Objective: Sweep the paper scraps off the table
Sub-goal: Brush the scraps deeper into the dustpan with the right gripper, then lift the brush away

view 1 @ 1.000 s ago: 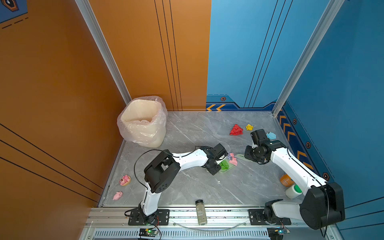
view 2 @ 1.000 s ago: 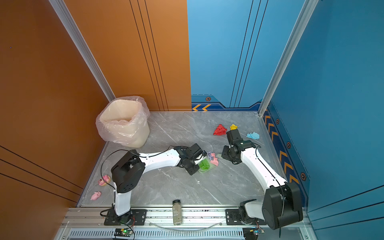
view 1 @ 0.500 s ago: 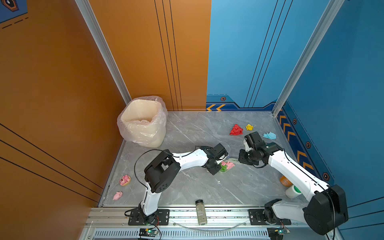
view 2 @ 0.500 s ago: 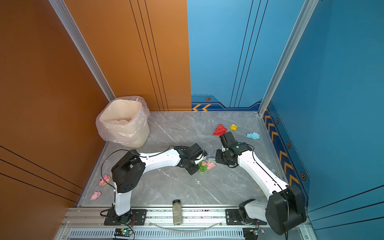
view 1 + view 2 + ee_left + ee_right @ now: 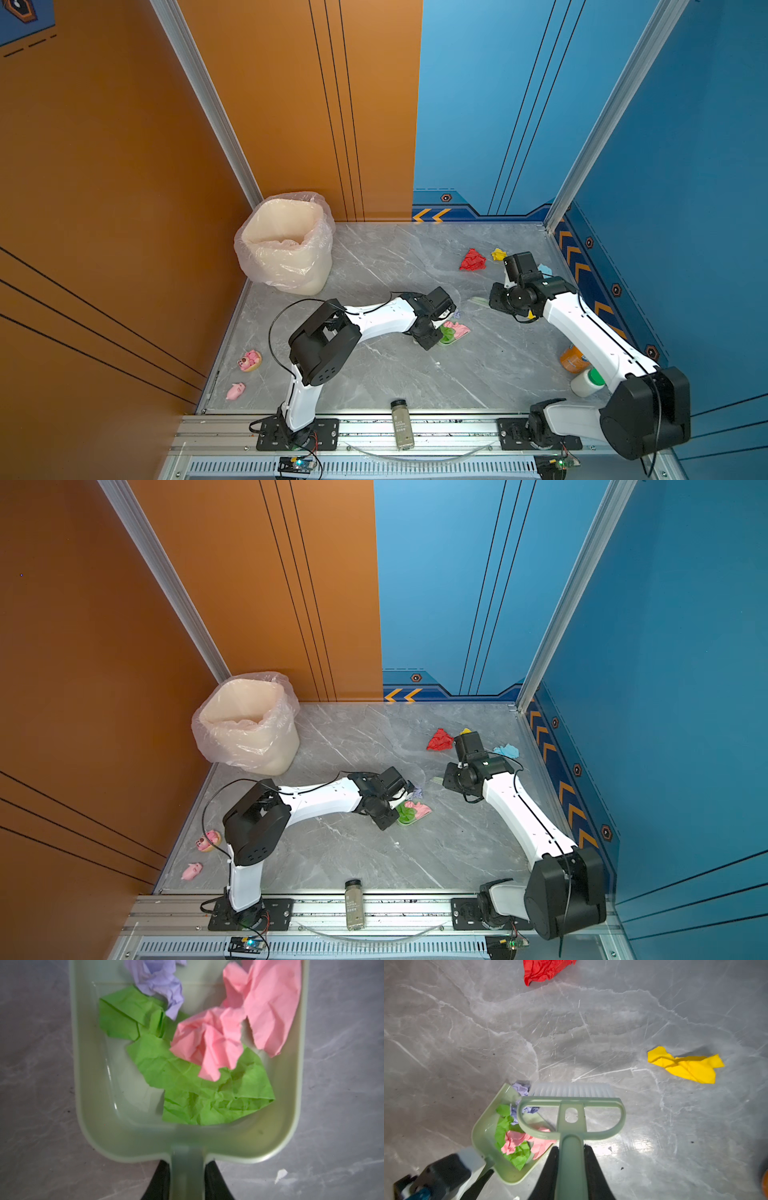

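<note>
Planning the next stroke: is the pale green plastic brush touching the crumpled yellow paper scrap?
Apart. The right wrist view shows bare grey marble table between the pale green plastic brush and the crumpled yellow paper scrap.

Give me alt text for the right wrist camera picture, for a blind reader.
The right gripper is shut on a green brush, its white bristles beside a dustpan holding green, pink and lilac paper scraps. A red scrap and a yellow scrap lie on the grey table.
</note>
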`<state>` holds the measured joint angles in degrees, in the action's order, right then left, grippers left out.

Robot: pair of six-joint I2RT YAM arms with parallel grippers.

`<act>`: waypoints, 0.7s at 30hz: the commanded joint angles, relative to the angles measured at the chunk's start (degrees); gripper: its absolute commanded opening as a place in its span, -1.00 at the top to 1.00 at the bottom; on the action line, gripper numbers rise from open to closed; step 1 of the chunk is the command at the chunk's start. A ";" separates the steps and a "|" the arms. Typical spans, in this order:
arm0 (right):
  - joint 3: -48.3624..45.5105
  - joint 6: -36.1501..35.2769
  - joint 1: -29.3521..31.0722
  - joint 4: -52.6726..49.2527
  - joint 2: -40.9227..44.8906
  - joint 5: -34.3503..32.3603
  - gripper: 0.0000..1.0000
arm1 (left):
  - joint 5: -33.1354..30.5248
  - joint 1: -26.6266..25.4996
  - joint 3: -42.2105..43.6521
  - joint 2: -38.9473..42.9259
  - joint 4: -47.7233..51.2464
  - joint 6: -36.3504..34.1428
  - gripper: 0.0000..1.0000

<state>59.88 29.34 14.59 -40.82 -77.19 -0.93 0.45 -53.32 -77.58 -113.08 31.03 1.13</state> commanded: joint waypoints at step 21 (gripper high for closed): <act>-6.67 -3.66 10.04 4.71 -3.22 -2.15 1.00 | -0.82 -0.30 -0.65 -1.57 2.20 1.16 1.00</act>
<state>55.55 27.18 23.38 -32.95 -81.84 -4.97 0.45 -53.32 -77.58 -113.08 31.03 1.39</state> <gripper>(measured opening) 0.199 0.225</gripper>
